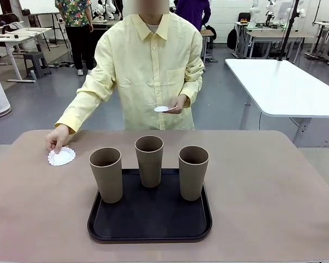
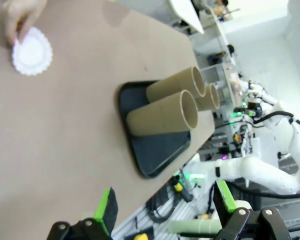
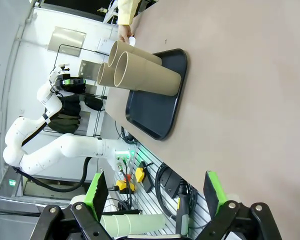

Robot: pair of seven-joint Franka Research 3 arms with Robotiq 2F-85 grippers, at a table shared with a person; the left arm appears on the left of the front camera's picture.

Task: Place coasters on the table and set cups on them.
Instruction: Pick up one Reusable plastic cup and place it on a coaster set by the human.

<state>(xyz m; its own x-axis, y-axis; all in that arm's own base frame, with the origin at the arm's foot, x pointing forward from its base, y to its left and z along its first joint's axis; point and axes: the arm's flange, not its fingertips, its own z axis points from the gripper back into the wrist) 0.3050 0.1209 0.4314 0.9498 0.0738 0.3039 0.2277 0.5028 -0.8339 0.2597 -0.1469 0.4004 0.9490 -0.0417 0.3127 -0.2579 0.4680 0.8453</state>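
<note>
Three brown cups stand on a black tray (image 1: pixel 153 230): the left cup (image 1: pixel 106 174), the middle cup (image 1: pixel 149 160) and the right cup (image 1: pixel 193 171). A white lacy coaster (image 1: pixel 61 156) lies on the beige table (image 1: pixel 274 186) at the far left, with the person's hand (image 1: pixel 57 138) touching it. The person's other hand holds another coaster (image 1: pixel 161 109) above the table's far edge. In the left wrist view my left gripper (image 2: pixel 165 210) is open, off the table's edge, with the cups (image 2: pixel 162 117) and the coaster (image 2: pixel 32 51) ahead. My right gripper (image 3: pixel 155 197) is open too, over the table's side.
The person in a yellow shirt (image 1: pixel 148 71) stands at the far side of the table. A white table (image 1: pixel 285 87) stands behind on the right. Beige tabletop lies bare to the right of the tray.
</note>
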